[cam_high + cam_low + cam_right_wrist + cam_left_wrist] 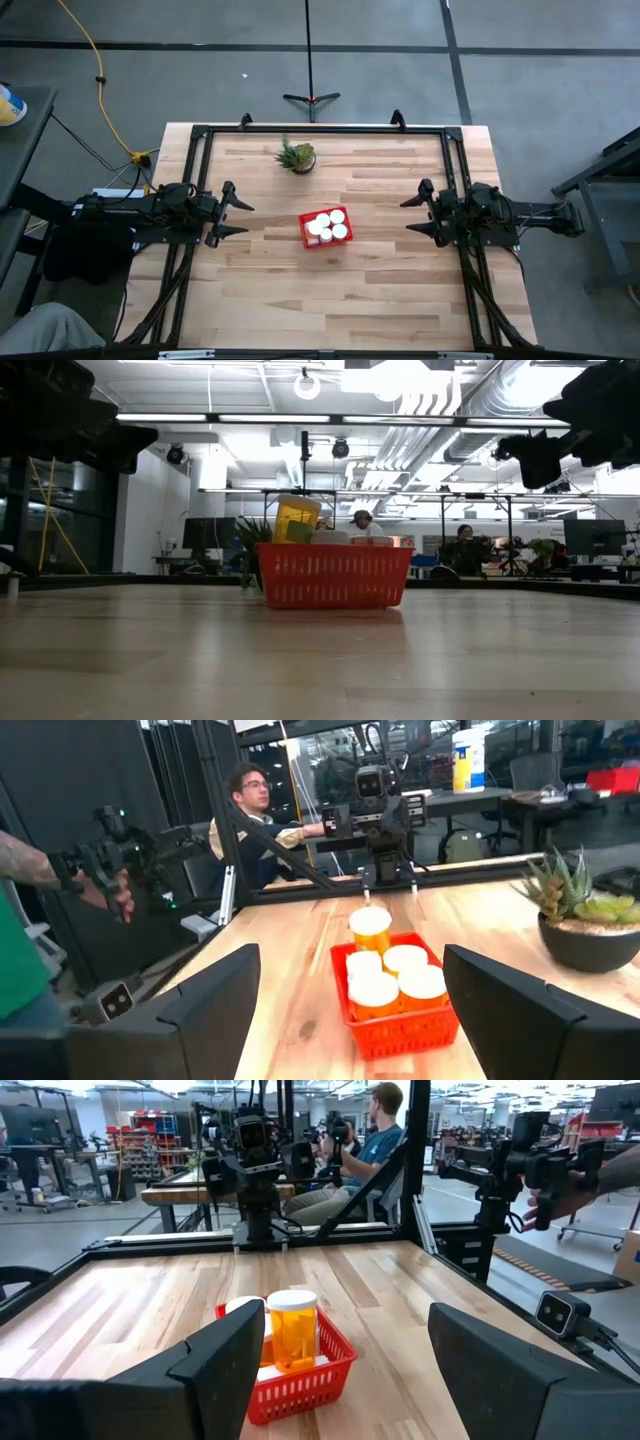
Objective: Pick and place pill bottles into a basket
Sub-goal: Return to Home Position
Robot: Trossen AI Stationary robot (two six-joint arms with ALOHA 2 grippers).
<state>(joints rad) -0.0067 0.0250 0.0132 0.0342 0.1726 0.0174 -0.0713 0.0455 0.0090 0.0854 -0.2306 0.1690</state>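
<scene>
Red basket (304, 233) at centre frame holds the pill bottles (326, 228), likely light, rigid and slick, best pinched across the body, as left gripper (238, 218) and right gripper (410, 215) flank it, wide and empty.

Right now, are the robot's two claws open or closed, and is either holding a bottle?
Left gripper: open, holding nothing, by the table left edge.
Right gripper: open, holding nothing, by the right edge.

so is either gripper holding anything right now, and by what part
Nothing is held. The left gripper and right gripper are open and empty; the bottles sit in the basket.
</scene>
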